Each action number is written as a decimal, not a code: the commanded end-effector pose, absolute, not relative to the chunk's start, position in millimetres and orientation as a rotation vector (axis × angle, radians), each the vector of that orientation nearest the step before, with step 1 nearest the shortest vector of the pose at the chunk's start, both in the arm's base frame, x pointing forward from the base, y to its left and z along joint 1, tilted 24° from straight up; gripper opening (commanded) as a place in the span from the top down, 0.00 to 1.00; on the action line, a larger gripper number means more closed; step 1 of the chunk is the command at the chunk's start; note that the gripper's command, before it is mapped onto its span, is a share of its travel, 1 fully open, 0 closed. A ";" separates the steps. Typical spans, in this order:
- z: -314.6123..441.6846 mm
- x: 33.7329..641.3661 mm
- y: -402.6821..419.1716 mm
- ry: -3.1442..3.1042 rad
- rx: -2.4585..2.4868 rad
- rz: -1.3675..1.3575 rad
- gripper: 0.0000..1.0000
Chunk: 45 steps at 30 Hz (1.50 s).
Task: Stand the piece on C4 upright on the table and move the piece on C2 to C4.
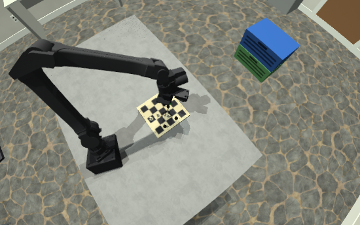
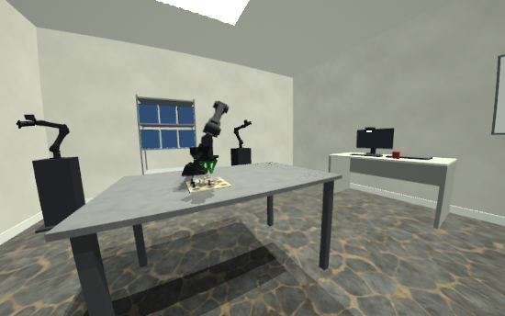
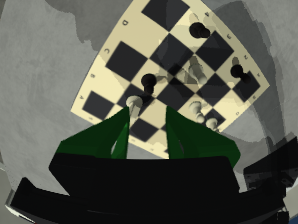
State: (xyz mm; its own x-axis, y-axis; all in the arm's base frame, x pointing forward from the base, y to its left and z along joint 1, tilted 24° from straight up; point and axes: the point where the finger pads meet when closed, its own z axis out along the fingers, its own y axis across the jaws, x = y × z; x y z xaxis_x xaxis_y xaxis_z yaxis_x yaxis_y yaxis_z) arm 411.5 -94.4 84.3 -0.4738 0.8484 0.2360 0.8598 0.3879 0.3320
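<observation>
The small chessboard (image 1: 159, 131) (image 2: 223, 185) (image 3: 100, 78) lies on the grey table (image 1: 183, 170) (image 2: 151, 197). Several dark and light pieces stand on it. One greyish piece (image 3: 193, 70) (image 1: 167, 114) lies on its side near the board's middle. A dark piece (image 3: 149, 83) and a light piece (image 3: 135, 103) stand just beyond my fingertips. My gripper (image 3: 147, 112) (image 1: 168, 105) (image 2: 208, 168) with green fingers hangs above the board, partly open, with nothing between the fingers. The square labels are small.
Dark pieces (image 3: 198, 30) (image 3: 236, 70) stand at the board's far side, and light pieces (image 3: 197, 108) (image 3: 214, 123) to the right of my fingers. The arm's base (image 1: 104, 158) stands on the table. A blue and green box (image 1: 266, 49) sits on the floor.
</observation>
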 end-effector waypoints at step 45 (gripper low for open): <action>61.7 419.9 -84.3 -2.608 -1.607 -0.648 0.67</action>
State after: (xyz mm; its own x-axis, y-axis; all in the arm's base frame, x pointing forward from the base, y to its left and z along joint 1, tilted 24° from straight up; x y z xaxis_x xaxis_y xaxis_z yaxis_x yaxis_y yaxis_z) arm 417.1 -85.9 61.0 -0.4726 0.8497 0.2338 0.8598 0.3862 0.3342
